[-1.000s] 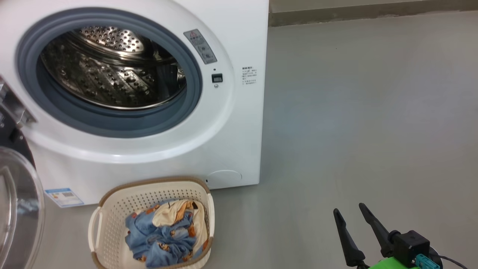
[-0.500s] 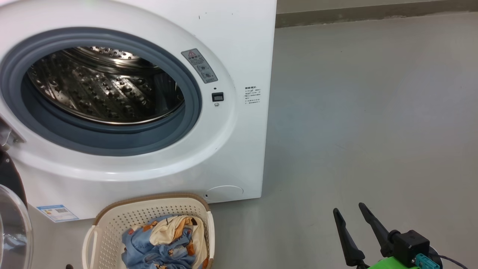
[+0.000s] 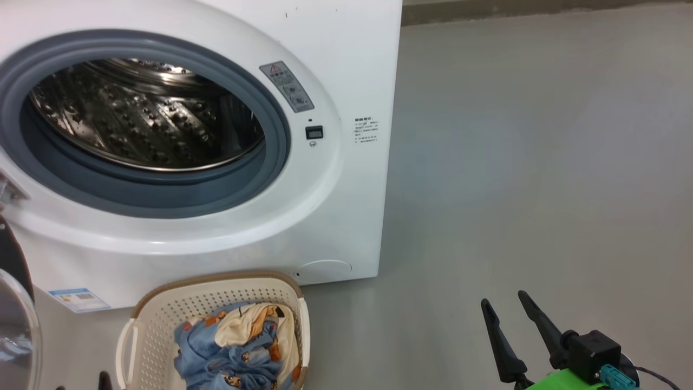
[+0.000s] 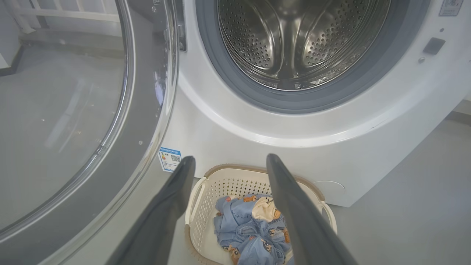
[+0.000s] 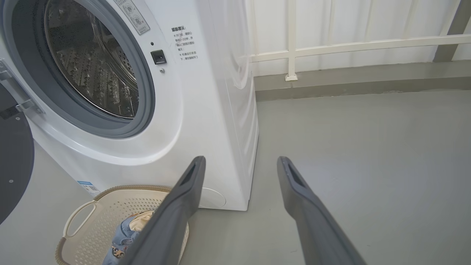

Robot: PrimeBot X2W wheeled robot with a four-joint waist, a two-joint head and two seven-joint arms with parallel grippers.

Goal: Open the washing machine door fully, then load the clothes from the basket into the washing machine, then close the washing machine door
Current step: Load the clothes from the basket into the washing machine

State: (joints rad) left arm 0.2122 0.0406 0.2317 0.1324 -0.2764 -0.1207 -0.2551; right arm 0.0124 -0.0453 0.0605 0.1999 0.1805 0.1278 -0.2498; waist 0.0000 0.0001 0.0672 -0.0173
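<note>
The white washing machine [image 3: 346, 70] stands at the left with its steel drum [image 3: 146, 119] exposed. The washing machine door [image 4: 73, 110] is swung open to its left, glass bowl facing out. In front of the machine, on the floor, sits the cream basket [image 3: 162, 309] holding the light-blue and cream clothes [image 3: 238, 346]. My left gripper [image 4: 231, 159] hangs open at the near left of the basket [image 4: 235, 169], with nothing between its fingers. My right gripper [image 3: 503, 299] is open over bare floor, well to the right of the basket [image 5: 95, 217].
Grey floor [image 3: 541, 162] spreads to the right of the machine. A white railing [image 5: 290, 44] and a low kerb run along the back wall. The open door's glass bowl [image 3: 13, 330] juts out at the left, close to the basket.
The head camera has shifted, so the machine looks larger and the basket sits lower in the picture. Both grippers stay open. The clothes lie as before.
</note>
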